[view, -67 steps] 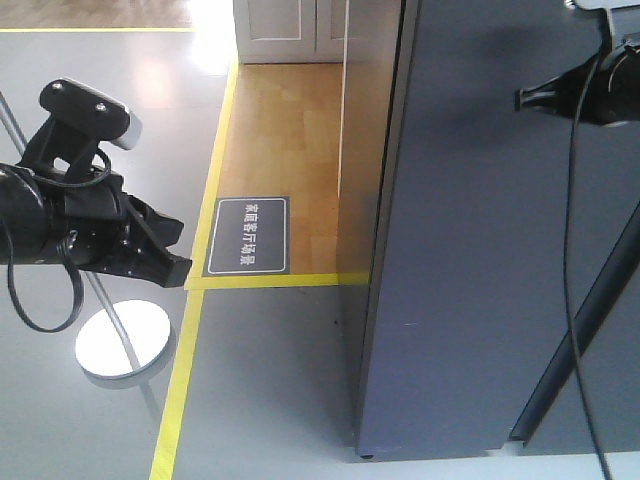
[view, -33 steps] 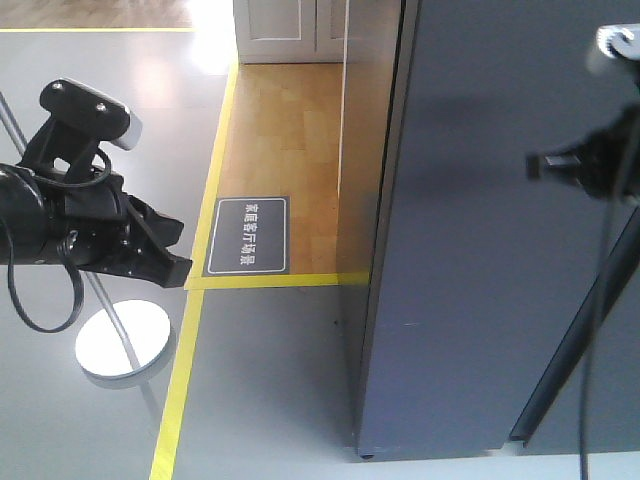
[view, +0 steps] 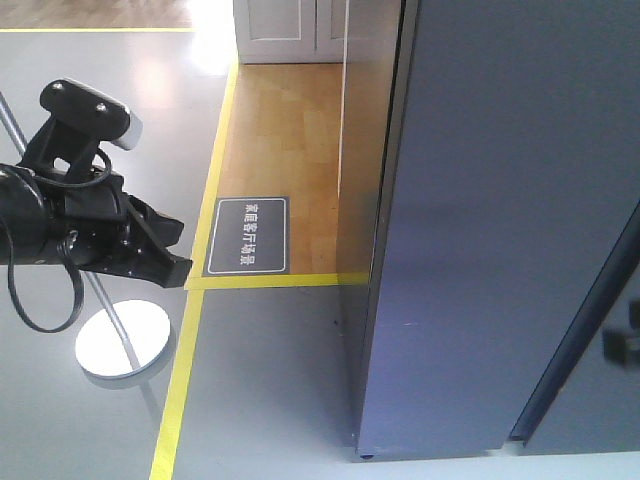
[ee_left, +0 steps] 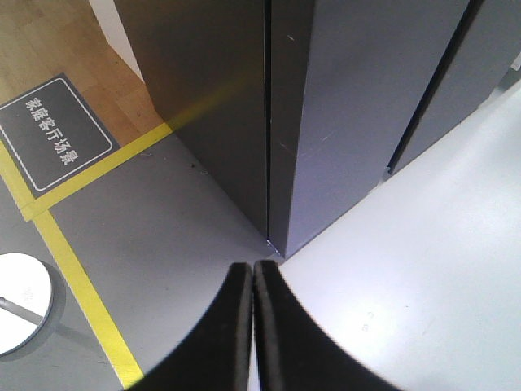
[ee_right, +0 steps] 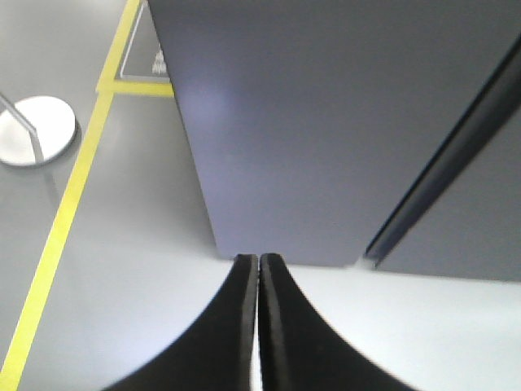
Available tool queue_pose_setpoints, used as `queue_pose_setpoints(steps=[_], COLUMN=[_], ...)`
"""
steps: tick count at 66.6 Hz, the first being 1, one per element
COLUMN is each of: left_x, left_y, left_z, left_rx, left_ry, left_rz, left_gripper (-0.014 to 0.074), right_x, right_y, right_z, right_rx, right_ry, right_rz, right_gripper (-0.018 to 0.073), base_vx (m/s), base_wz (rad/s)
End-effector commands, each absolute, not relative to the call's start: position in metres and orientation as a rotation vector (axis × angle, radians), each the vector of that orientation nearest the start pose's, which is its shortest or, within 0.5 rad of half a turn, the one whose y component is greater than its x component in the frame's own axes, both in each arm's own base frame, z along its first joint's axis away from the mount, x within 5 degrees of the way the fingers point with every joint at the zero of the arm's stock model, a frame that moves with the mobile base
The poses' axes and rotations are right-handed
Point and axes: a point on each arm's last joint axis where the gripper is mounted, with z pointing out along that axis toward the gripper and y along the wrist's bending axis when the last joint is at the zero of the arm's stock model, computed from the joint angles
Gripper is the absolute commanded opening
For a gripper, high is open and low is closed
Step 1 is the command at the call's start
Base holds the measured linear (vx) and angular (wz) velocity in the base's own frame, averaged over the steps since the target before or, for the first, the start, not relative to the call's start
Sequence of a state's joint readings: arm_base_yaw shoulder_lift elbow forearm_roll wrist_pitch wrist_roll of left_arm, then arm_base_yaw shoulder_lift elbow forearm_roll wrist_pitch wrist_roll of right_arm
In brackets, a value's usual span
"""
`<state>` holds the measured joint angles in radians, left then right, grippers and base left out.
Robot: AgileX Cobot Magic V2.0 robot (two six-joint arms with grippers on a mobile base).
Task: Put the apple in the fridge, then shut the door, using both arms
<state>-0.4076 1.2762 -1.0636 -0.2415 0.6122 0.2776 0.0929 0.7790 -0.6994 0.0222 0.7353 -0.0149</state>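
1. Front-facing view: the fridge [view: 500, 230] stands on the floor with its door [view: 520, 180] flush shut; the apple is not visible.
2. The left gripper [ee_left: 251, 326] and right gripper [ee_right: 258, 322] both have fingers pressed together, holding nothing.
3. Judged from this, the task looks complete.

**Black arm with a grey-tipped camera mount**

In the front-facing view the left arm [view: 60, 220] is a bulky black cylinder with angular black housings toward its end. A black bracket rises from it, capped by a rounded module with a pale grey end [view: 88, 108] and two small round fasteners on top. A thin black cable [view: 20, 300] loops beneath the arm. Both wrist views show two slim, curved black fingers [ee_left: 232, 334] [ee_right: 236, 326], smooth and matte, pressed together along a narrow seam.
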Motion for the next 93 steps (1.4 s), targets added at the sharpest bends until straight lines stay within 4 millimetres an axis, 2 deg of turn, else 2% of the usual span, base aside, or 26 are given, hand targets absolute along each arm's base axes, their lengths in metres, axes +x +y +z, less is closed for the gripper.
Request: queue_pose_setpoints(steps=[1, 9, 21, 54, 61, 76, 83, 93], left_x=[0.245, 0.245, 0.245, 0.245, 0.245, 0.235, 0.22, 0.185], left_y=[-0.12, -0.12, -0.12, -0.12, -0.116, -0.086, -0.066, -0.035], left_z=[0.354, 0.354, 0.354, 0.355, 0.356, 0.359, 0.355, 0.344], left_rx=[0.576, 0.576, 0.576, 0.575, 0.605, 0.486, 0.415, 0.292], left_ry=[2.124, 2.124, 2.124, 2.119, 2.101, 2.003, 1.985, 1.926], left_rz=[-0.349, -0.349, -0.349, -0.346, -0.285, -0.209, -0.17, -0.096], left_gripper=[-0.0006, -0.0006, -0.0006, -0.0006, -0.0006, -0.0006, -0.0006, -0.0006], right_x=[0.131, 0.115, 0.102, 0.099, 0.099, 0.099, 0.099, 0.099], right_y=[0.014, 0.012, 0.011, 0.011, 0.011, 0.011, 0.011, 0.011], right_z=[0.318, 0.313, 0.313, 0.312, 0.312, 0.312, 0.312, 0.312], right_rx=[-0.12, -0.121, -0.122, -0.123, -0.122, -0.122, -0.123, -0.124], right_ry=[2.23, 2.22, 2.209, 2.22, 2.219, 2.219, 2.22, 2.22], right_rz=[0.064, 0.062, 0.063, 0.063, 0.063, 0.063, 0.063, 0.062], right_gripper=[-0.0003, -0.0003, -0.0003, -0.0003, -0.0003, -0.0003, -0.0003, -0.0003], base_vx=[0.0, 0.0, 0.0, 0.0, 0.0, 0.0, 0.0, 0.0], base_wz=[0.0, 0.0, 0.0, 0.0, 0.0, 0.0, 0.0, 0.0])
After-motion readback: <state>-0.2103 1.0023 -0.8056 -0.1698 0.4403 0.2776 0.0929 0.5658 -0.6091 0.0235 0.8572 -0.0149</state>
